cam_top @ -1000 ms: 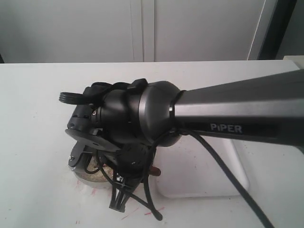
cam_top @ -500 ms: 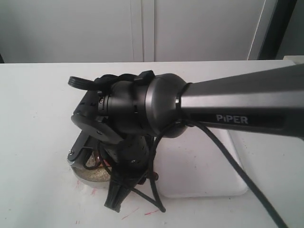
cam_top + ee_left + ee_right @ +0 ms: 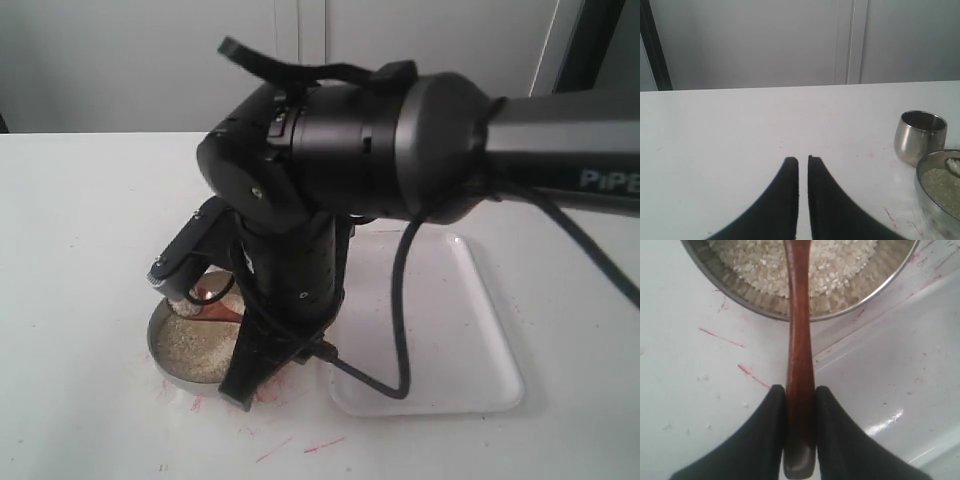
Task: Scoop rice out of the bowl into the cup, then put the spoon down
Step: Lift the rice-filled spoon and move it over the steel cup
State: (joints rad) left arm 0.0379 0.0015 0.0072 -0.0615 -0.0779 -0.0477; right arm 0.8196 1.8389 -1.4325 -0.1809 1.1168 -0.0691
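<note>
The steel bowl [image 3: 170,365] holds pale rice [image 3: 192,345] on the white table. My right gripper [image 3: 250,380] hangs over its near rim, shut on the dark reddish-brown wooden spoon [image 3: 799,330]. The handle runs between the fingers [image 3: 771,415] toward the bowl [image 3: 755,297] and its rice [image 3: 840,265]. The spoon head [image 3: 212,294] shows above the bowl's far side. The small steel cup [image 3: 920,136] stands just beyond the bowl [image 3: 918,175]; the arm hides it in the exterior view. My left gripper [image 3: 803,159] is shut, holding nothing, high over bare table.
A white tray [image 3: 450,330] lies right of the bowl, its corner [image 3: 890,380] beside the gripped handle. Red marks and a few stray grains dot the table near the bowl. A pale cabinet wall stands behind the table.
My right arm has risen and its wrist has tipped up. That uncovers the bowl, the rice and more of the tray. The spoon stays gripped.
</note>
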